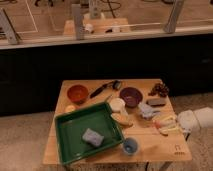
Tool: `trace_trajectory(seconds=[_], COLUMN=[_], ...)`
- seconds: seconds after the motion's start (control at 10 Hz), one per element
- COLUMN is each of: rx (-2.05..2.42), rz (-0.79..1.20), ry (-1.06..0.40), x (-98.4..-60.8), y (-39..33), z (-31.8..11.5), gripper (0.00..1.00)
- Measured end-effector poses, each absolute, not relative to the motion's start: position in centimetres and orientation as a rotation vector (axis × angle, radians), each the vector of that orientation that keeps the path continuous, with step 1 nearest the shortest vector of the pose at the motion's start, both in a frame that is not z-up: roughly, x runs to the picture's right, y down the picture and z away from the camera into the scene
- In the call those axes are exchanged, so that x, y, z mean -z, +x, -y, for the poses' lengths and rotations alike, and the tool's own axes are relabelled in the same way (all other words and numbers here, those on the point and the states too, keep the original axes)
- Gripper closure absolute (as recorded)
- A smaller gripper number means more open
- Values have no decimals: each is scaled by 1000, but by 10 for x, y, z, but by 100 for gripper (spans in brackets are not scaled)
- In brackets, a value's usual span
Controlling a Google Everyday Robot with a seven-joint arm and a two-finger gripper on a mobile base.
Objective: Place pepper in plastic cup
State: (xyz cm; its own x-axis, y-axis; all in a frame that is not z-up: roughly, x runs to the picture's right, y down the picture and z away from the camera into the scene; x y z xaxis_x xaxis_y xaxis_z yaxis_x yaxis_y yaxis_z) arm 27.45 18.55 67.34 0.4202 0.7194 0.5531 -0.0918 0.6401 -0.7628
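I've got the gripper (165, 125) at the table's (170, 150) right edge, holding the pepper (159, 125) up in the air. The jaws are shut with the red chili held between them, so I'd call the grasp step done. The plastic cup (130, 146) stands empty near the front edge, just beside the green tray (67, 145). Next I'd keep the jaws shut and carry left and forward, tipping the pepper end-down to fit that narrow mouth.

on the wooden desk (160, 150) a green tray (75, 129) holds a grey sponge (92, 137); behind it stand an orange bowl (77, 93), white cup (117, 105) and purple bowl (131, 96). the pincer (167, 125) hangs by the desk's right edge.
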Motion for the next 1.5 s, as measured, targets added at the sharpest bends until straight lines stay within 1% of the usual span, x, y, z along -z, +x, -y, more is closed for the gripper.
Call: trace_trajectory(seconds=[0.1,0.3,0.6,1.1,1.5], rx=[-587,-607,-607,-614,-618], rz=[1125,1226,1234,1295,1348], ry=[-733,-736,-743,-814,-866], x=[-672,-670,-669,-676,-670], y=[271,272,269,221,180], z=[-180,-176,-178,-187,-182], gripper=[100,100,100,100,100])
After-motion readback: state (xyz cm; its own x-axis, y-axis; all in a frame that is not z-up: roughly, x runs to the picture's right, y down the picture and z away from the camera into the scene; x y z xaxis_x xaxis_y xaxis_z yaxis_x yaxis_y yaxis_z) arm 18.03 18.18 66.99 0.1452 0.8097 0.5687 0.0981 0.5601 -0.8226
